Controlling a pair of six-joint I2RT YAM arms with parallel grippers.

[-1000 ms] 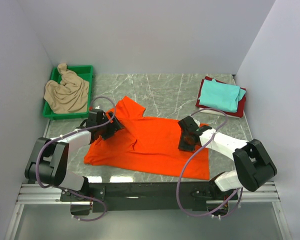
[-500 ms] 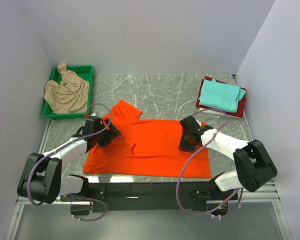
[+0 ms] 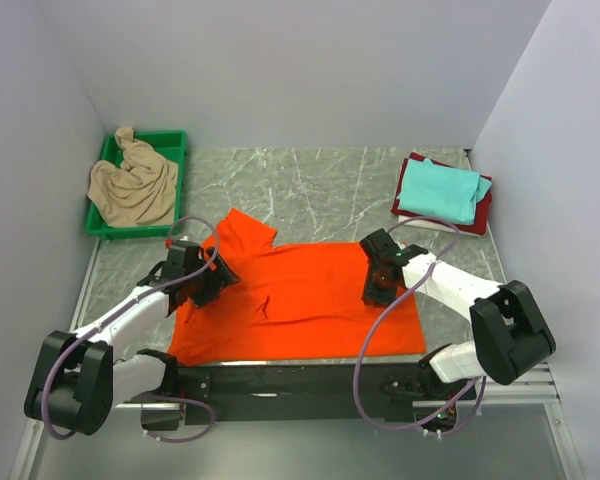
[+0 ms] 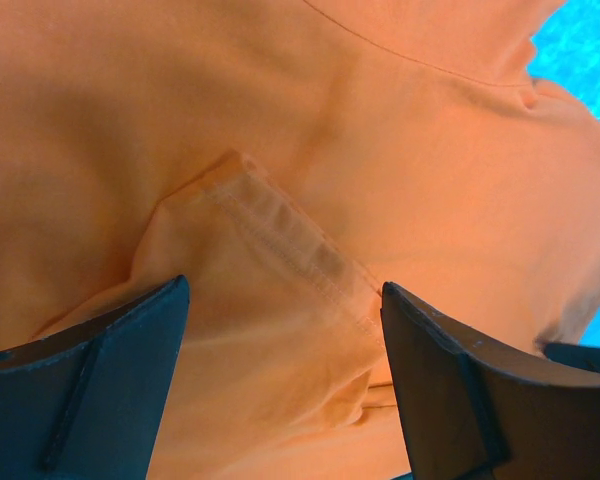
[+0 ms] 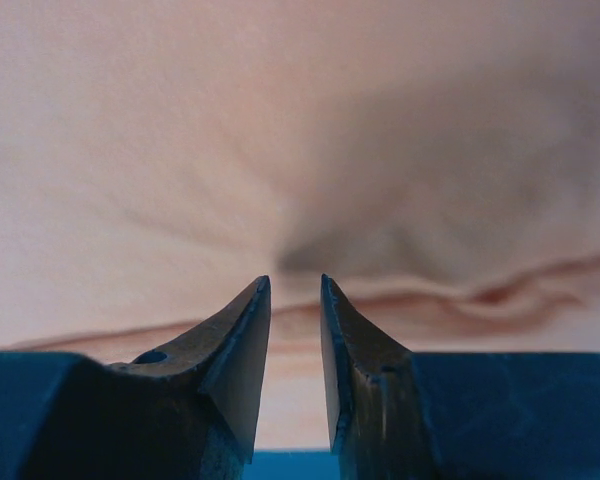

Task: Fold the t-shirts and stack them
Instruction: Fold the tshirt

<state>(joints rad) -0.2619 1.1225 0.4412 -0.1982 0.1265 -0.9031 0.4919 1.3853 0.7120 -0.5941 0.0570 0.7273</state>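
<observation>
The teal shirt (image 3: 438, 190) sits stacked on the dark red shirt (image 3: 485, 214) far right, while the orange t-shirt (image 3: 300, 300) lies flat, unfolded, on the table (image 3: 320, 180), right pincer (image 5: 294, 285) part open over it, left pincer (image 4: 283, 285) spread over a hem, and the beige shirt (image 3: 132, 186) waits crumpled.

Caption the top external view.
Left gripper and right gripper on the spread orange t-shirt; beige shirt in green tray; teal shirt atop dark red shirt.

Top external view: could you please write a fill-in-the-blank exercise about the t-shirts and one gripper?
The beige t-shirt lies in the ____ tray.
The dark red t-shirt lies under a ____ one.
The left gripper is ____ over the orange t-shirt.
Missing words: green, teal, open.
</observation>
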